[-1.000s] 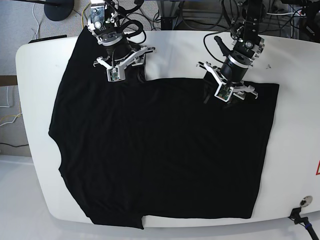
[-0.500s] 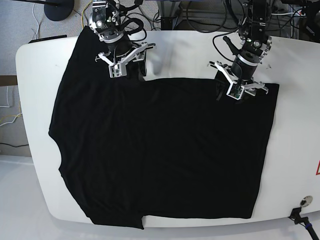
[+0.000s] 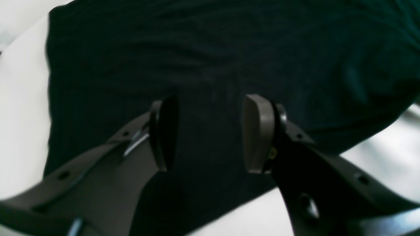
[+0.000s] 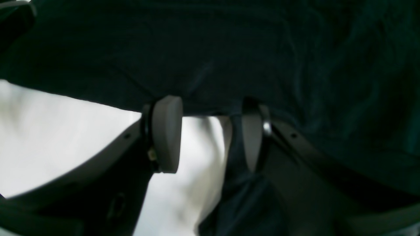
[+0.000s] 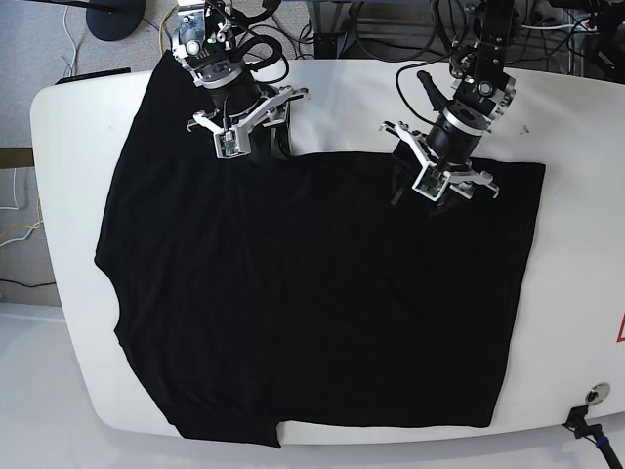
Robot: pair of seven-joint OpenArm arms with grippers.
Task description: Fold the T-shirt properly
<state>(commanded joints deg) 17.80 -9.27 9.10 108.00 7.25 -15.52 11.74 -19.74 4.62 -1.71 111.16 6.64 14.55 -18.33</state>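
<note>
The black T-shirt (image 5: 312, 293) lies spread flat over the white table (image 5: 576, 274), with a stepped upper edge between the two arms. My left gripper (image 5: 437, 186) hovers open over the shirt's upper right part. In the left wrist view the left gripper (image 3: 210, 134) has only black fabric (image 3: 210, 59) under its spread pads (image 3: 257, 131). My right gripper (image 5: 242, 142) is open at the shirt's upper edge. In the right wrist view the right gripper (image 4: 208, 131) straddles the shirt's hem (image 4: 203, 111) and bare table (image 4: 65, 137), with a fabric fold beside one finger (image 4: 252, 137).
Cables and stand bases (image 5: 117, 15) crowd the floor behind the table's far edge. A small round fitting (image 5: 594, 395) and a red label (image 5: 620, 327) sit near the table's right edge. The shirt's left side stops short of the table's left edge (image 5: 59, 195).
My left gripper has swung back left and slightly down over the shirt, after shifting right half a second ago. My right gripper has barely moved. Both stay open.
</note>
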